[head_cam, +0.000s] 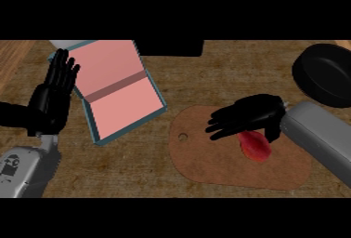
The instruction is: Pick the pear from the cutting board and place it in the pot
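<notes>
- A red pear (pixel 255 145) is seen lying on a brown cutting board (pixel 212 162) at the middle of the counter (pixel 137 162), towards the board's right side.
- The right hand (pixel 248 115) is held over the board just above the pear's upper end, fingers spread and pointed left; nothing is gripped, and contact with the pear cannot be made out.
- The left hand (pixel 55 90) is shown open at the left edge, fingers up, at rest.
- A black pot (pixel 326 76) is placed at the upper right, well apart from the board.
- A pink tray with a teal rim (pixel 116 88) is set between the left hand and the board.
</notes>
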You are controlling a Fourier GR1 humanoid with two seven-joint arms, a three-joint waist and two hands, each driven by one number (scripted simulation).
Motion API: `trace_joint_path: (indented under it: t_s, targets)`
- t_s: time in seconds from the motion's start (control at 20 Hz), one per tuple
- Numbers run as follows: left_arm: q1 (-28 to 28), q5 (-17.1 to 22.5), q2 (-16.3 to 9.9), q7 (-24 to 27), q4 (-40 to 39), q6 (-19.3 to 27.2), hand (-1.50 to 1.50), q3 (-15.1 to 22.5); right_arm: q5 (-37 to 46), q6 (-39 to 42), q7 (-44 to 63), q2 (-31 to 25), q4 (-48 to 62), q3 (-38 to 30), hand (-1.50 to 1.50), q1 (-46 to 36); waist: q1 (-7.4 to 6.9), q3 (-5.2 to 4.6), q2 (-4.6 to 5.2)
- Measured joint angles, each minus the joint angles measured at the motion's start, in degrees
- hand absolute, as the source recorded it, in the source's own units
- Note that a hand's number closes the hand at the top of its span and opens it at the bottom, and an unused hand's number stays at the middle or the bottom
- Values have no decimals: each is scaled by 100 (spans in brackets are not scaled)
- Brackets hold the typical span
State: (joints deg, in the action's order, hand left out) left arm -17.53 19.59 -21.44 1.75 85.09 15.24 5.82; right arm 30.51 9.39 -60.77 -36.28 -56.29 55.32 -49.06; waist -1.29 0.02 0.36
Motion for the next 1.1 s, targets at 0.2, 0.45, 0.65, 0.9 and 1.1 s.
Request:
trace_joint_path:
  t_s: [0.2,0.45,0.65,0.9,1.1]
  targets:
    - [-26,-68,35,18,-55,-17,0,-39,130,-131,-88,196,267,69,-150,14,15,-9,-7]
    - [39,-74,46,-91,38,-36,0,-93,217,-201,-137,344,392,170,150,39,22,-26,-29]
    - [44,-75,27,-57,16,-97,0,-152,401,-360,-253,330,106,381,150,113,41,-60,-53]
    - [44,-123,100,-83,45,-70,0,-125,502,-561,-338,297,-139,443,150,229,48,-86,-79]
    - [113,-167,114,-29,45,-81,0,-152,571,-735,-361,220,-333,408,150,369,59,-92,-93]
